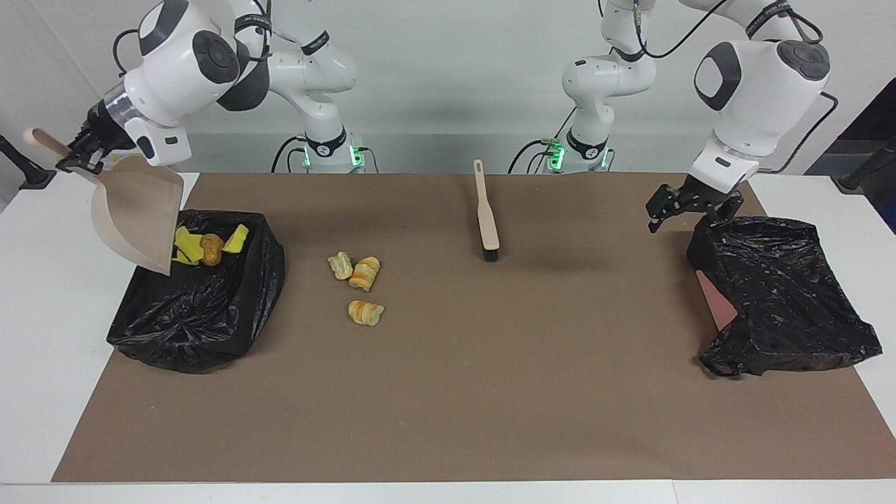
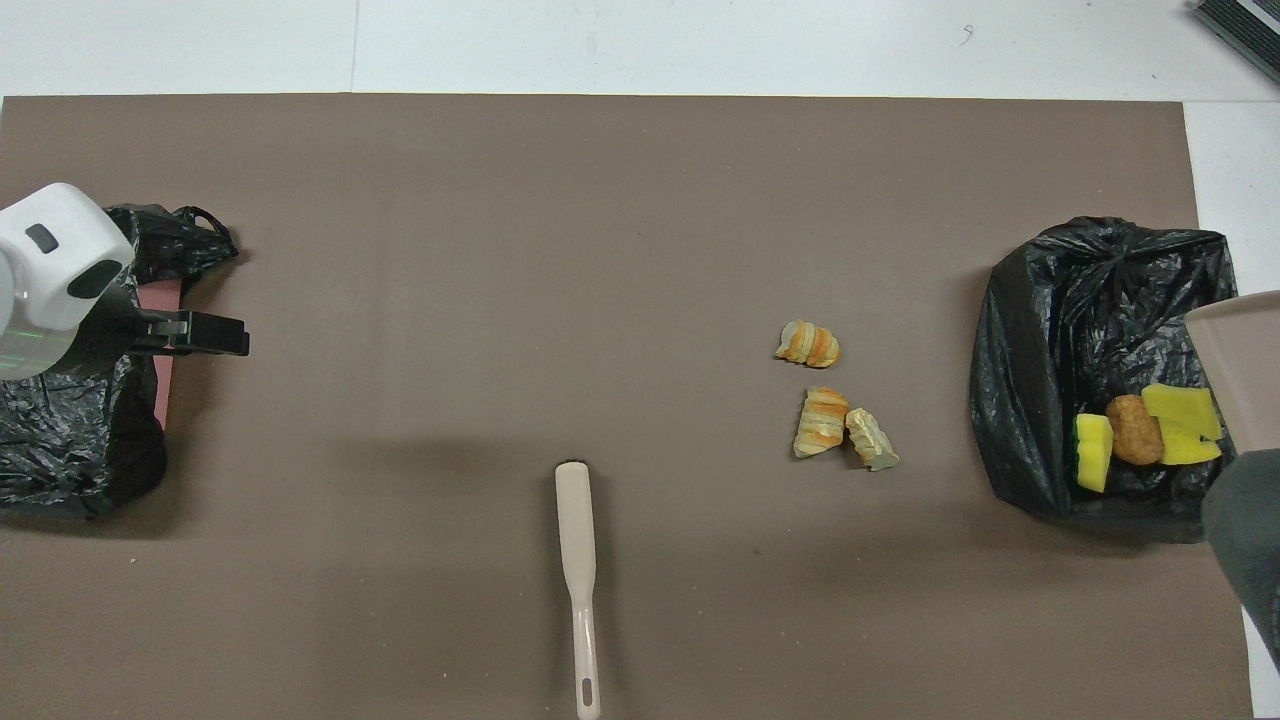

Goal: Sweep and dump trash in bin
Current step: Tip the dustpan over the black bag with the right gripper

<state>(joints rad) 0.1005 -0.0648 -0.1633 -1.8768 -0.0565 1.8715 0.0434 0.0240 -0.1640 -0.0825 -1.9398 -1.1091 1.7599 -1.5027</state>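
The brush (image 1: 486, 215) lies nearest the robots, its long axis running away from them, bristles at its farther end. The right claw (image 1: 75, 157), clamped on the dustpan (image 1: 138, 217) handle, tips it mouth-down over the bin (image 1: 199, 308) at the right arm's end, where yellow sponge bits (image 1: 183, 245) and a brown lump (image 1: 211, 249) lie. The left claw (image 1: 689, 207), fingers apart, hangs over the second black bag (image 1: 784, 294). Three striped pieces (image 1: 364, 274) lie farther out on the surface (image 1: 490, 392).

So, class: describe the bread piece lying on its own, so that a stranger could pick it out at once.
Start at the black bin bag at the right arm's end of the brown mat. Beside it lie three striped bread pieces. Two touch; the lone bread piece lies apart, farther from the robots.
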